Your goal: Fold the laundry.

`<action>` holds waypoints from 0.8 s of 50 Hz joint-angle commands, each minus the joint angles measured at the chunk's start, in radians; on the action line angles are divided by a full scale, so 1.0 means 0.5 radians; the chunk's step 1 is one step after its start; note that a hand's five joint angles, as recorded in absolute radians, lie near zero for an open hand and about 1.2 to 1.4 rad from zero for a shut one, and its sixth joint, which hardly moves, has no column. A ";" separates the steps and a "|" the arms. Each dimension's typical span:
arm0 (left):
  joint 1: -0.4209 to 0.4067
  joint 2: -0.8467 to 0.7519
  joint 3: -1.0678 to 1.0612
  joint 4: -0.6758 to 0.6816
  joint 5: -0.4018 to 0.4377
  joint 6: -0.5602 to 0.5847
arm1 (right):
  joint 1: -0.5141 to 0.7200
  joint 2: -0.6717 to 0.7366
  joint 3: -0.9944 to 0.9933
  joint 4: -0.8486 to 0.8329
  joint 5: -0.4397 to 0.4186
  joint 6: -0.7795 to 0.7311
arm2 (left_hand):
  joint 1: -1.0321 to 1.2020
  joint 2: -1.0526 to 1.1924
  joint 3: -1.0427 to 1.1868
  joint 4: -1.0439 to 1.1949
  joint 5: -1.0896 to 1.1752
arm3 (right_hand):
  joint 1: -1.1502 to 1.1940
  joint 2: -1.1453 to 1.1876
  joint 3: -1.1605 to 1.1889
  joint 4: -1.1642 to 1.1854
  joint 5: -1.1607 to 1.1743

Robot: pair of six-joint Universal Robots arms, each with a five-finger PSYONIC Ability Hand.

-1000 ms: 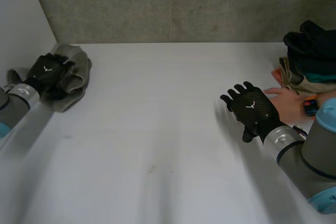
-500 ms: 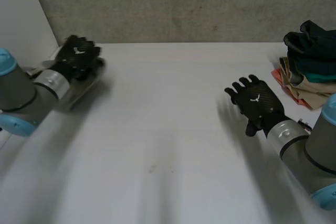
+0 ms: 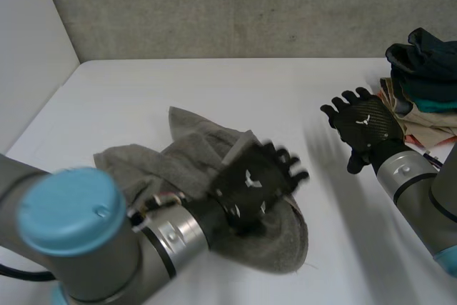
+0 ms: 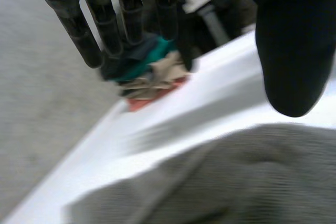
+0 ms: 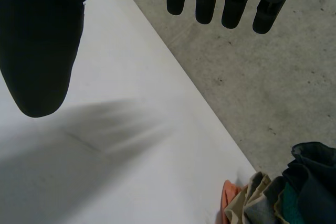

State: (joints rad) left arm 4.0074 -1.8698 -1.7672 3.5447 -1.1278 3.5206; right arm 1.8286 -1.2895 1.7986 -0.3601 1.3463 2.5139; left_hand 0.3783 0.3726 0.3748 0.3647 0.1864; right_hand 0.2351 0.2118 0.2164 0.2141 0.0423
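Under left robot hand point(image 3: 253, 183): grey towel point(image 3: 186, 151), crumpled on white surface point(image 3: 214, 91). Left robot hand flat, released, pinching no cloth. Right robot hand point(image 3: 364, 125) released, empty, beside clothes pile point(image 3: 421, 69). Step, I judge: laying towel out. Next move calls for finding corner, spreading flat.

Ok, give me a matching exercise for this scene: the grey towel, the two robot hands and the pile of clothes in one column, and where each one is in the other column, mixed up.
Column one:
1. grey towel
2. left hand
3. right hand
4. pile of clothes

Column two:
A. stacked at the right edge of the table
B. open, above bare table beside the pile
C. crumpled on the table, toward the robot's left
D. fingers spread, above the towel

Pairs: 1-C, 2-D, 3-B, 4-A.
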 commanded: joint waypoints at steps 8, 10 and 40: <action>0.667 0.469 -0.171 -0.103 -0.864 0.009 | 0.226 -0.013 -0.399 0.691 -0.449 -0.021 | -0.118 -0.107 -0.111 -0.091 -0.083 | -0.121 -0.075 -0.084 -0.079 -0.085; 0.759 0.460 -0.208 -0.146 -0.962 0.003 | 0.245 0.014 -0.495 0.812 -0.511 -0.009 | -0.118 -0.107 -0.111 -0.091 -0.083 | -0.121 -0.075 -0.084 -0.079 -0.085; 0.925 -0.421 0.120 -0.374 -0.683 0.288 | 0.610 1.404 -1.937 0.960 -0.349 -0.677 | 2.036 2.047 2.043 2.063 2.071 | 2.322 2.369 2.360 2.364 2.359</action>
State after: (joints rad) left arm 4.5099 -2.0509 -1.7358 3.3627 -1.4699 3.6363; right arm 2.1337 -0.6013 0.8548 0.1251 1.1686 2.1681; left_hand 1.0584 1.0174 0.9977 1.0028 0.8187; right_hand 0.8559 0.8489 0.8383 0.8347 0.6360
